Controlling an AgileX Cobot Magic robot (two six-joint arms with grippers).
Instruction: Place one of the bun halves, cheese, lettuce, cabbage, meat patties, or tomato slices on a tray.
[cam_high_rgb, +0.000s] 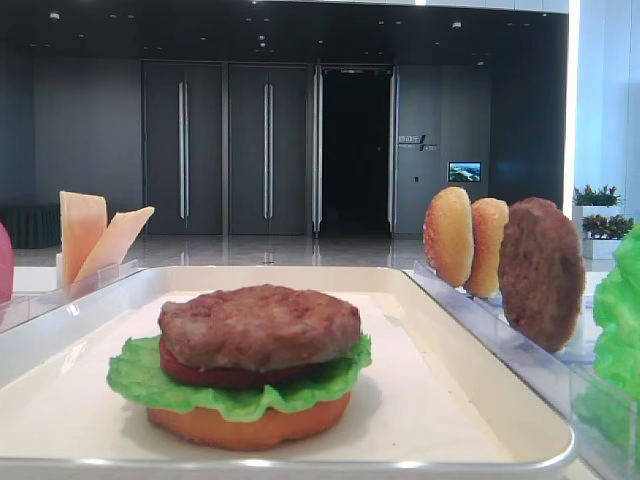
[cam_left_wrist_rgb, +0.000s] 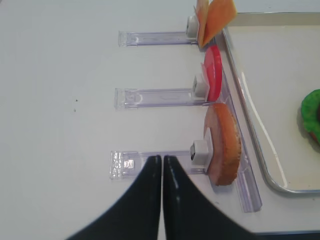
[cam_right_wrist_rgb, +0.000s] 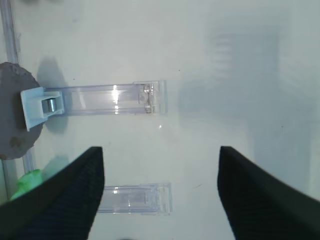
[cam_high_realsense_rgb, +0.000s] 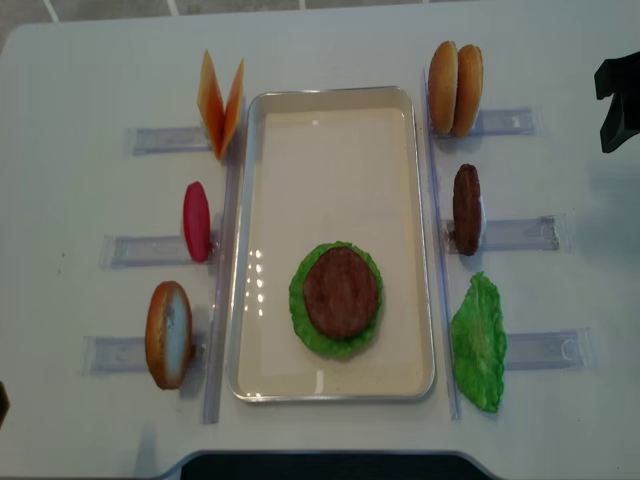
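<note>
Our left fingers (cam_left_wrist_rgb: 162, 159) are pressed together, empty, well above and to the left of the orange-tan round bun half (cam_left_wrist_rgb: 223, 144) standing in its rack. Our right fingers (cam_right_wrist_rgb: 160, 152) stand wide and empty over the white worktop (cam_right_wrist_rgb: 225, 75), the brown rough meat patty (cam_right_wrist_rgb: 10, 115) off to their side.

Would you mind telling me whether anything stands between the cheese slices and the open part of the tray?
Nothing visible does. The cheese stands upright in its clear rack just off the tray's left rim, and the tray's far end beside it is bare.
</note>
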